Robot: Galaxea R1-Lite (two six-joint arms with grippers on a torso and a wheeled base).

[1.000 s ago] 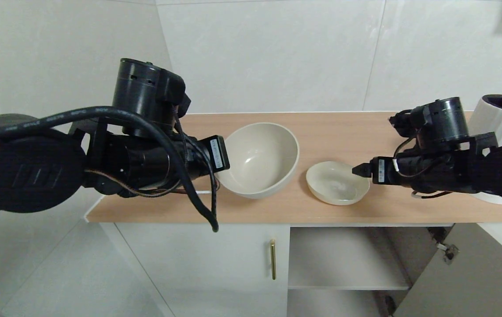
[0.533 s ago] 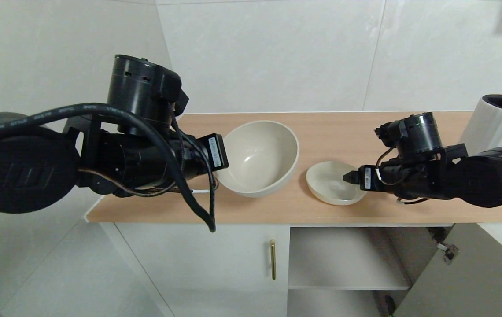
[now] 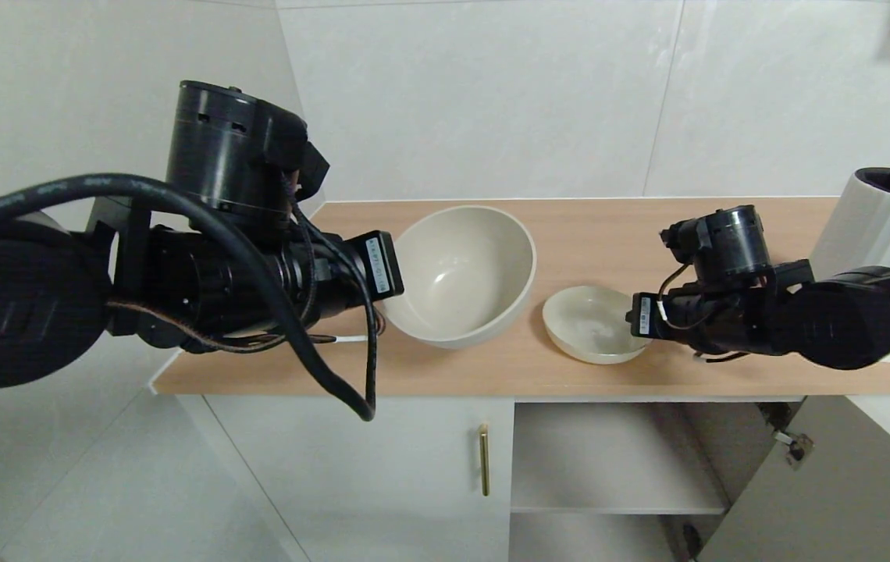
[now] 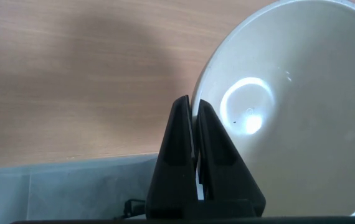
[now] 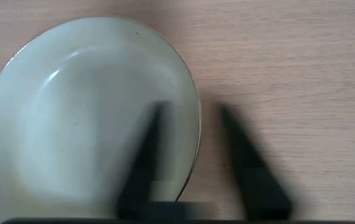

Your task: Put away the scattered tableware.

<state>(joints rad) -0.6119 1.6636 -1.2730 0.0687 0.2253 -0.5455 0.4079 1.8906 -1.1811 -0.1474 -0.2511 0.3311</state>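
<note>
At centre of the head view, the left gripper [image 4: 194,118] clamps the rim of the tilted bowl [image 3: 461,273]; to its right, the right gripper [image 5: 191,109], fingers open, straddles the edge of the dish [image 3: 593,324]. Neither is stowed yet.

Large bowl [image 3: 464,273]: smooth glossy cream glaze. Small dish [image 3: 593,324]: smooth, duller sheen. Countertop [image 3: 609,226]: matt wood grain.

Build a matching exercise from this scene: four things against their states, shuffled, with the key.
1. large bowl
2. small dish
3. left gripper
4. right gripper

A. open, astride a rim
B. clamped at its rim
C. resting ungripped on the counter
D. shut on the large bowl

Pairs: 1-B, 2-C, 3-D, 4-A
</note>
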